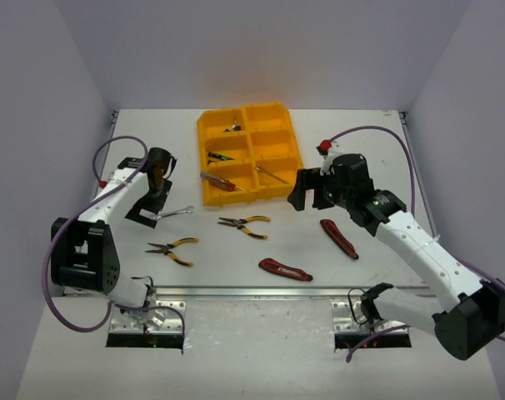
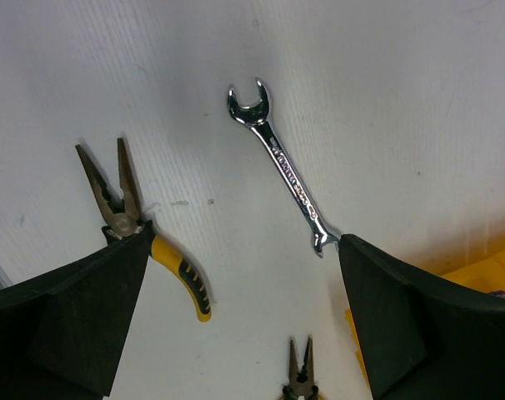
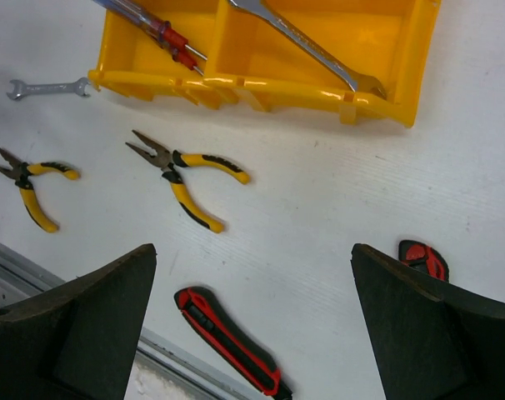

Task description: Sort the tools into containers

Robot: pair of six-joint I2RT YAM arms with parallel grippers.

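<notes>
Risks first. The small silver open-ended wrench (image 2: 282, 179) lies flat and thin on the white table (image 1: 377, 167), to the left of the yellow-orange plastic organiser tray (image 1: 204, 158). In the left wrist view its near end sits just beside one finger, not midway between the two. If the jaws close there they could pinch only the tip, and the wrench would likely swing or slip out on the way to the tray. The other finger overlaps the handle of the nearer yellow-black long-nose pliers (image 2: 136, 225). A straight descent may catch the pliers and drag them.

On the right, the long red-and-black utility knife (image 3: 227, 337) lies close to the metal rail at the table's near edge. A glancing touch could push it onto the rail. The second red-and-black knife (image 3: 421, 258) lies right at the other finger and could be knocked.

Left gripper (image 1: 149, 214): jaws spread wide, holding nothing, hovering low just beside the wrench. I see no contact.

Right gripper (image 1: 309, 192): jaws also fully spread and empty, raised above the table just right of the tray's near corner.

Tray contents: two screwdrivers with clear and red handles (image 3: 157, 29) in the near-left compartment and a larger silver wrench (image 3: 307, 42) in the near-right. Two left compartments farther back hold small dark tools I cannot identify. A second pair of pliers (image 1: 244, 223) waits on the table.
</notes>
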